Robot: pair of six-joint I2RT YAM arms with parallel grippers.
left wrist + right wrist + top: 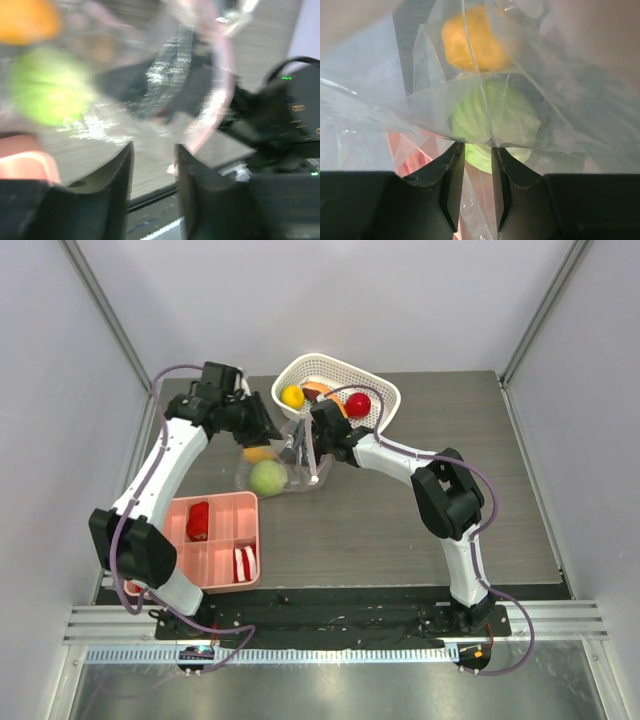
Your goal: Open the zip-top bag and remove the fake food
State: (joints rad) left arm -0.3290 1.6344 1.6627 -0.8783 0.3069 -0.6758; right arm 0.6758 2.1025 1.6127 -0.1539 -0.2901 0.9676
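Note:
The clear zip-top bag (300, 480) lies on the table in front of the white basket. Inside it are a green ball (268, 478) and a yellow-orange fruit (258, 452). My left gripper (268, 428) hovers high over the bag; in its blurred wrist view the gripper (153, 147) is open with only table between the fingers. My right gripper (303, 452) is at the bag's right side. Its jaws (478, 146) stand a narrow gap apart, with bag film (380, 100) running through the gap and the green ball (490, 117) just beyond the tips.
The white mesh basket (385, 390) at the back holds a yellow fruit (292, 396), an orange-brown wedge (320, 392) and a red round fruit (358, 404). A pink tray (215, 505) at the front left holds a red piece (198, 522) and a red-white piece (244, 563).

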